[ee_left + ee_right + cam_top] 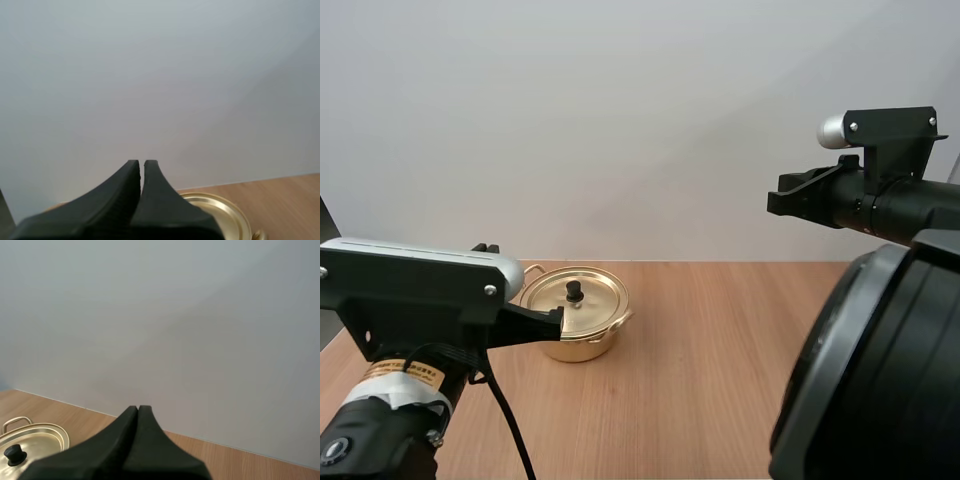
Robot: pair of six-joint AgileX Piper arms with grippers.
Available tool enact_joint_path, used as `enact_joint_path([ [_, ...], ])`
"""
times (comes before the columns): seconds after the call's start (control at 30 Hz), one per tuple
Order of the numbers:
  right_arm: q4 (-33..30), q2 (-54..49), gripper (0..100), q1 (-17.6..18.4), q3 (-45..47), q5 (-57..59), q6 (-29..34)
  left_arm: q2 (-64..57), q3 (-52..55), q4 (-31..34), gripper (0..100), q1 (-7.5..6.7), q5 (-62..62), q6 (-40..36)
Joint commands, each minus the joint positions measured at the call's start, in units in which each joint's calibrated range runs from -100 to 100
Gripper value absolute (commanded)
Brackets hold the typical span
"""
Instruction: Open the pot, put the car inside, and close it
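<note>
Both arms are matte black, ending in the left claw (142,164) and right claw (138,409), each two tapering black fingers. The left arm (365,445) wears an orange label band (405,372) edged with what looks like white tape (390,396). Black bracket plates (410,300) with small silver screws (490,290) top both wrists.

light: bright, even, diffuse | shadows: faint, soft under pot (578,348) | glare: mild sheen on lid (596,298)
</note>
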Motion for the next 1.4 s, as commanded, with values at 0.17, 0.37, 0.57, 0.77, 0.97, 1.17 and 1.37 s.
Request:
enact_joint_path([
  [0.17,1.2,0.0,0,0.0,0.0,0.1,-0.2,0.0,5.0,7.2,0,0.06,-0.3,-2.9],
  [0.37,1.2,-0.6,0,0.0,0.0,0.1,0.1,0.0,10.4,7.2,0,-0.07,-3.1,-8.4],
  [0.57,1.2,-0.8,0,0.0,0.0,0.1,0.1,0.0,11.2,7.2,0,-0.59,-3.4,-12.7],
  [0.77,1.3,-0.7,0,0.0,0.0,0.1,0.1,0.0,14.6,6.3,0,-1.10,-3.4,-12.7],
  [0.97,0.9,-0.7,0,0.0,0.0,0.1,0.1,0.0,14.6,4.0,0,-1.02,2.1,-12.7],
  [1.17,-1.6,-0.7,0,0.0,0.0,0.1,0.1,0.0,14.6,4.2,0,-0.96,4.1,-12.7],
  [1.37,-2.1,-0.7,0,0.0,0.0,0.1,0.3,0.0,14.6,4.1,0,-1.22,4.1,-12.7],
])
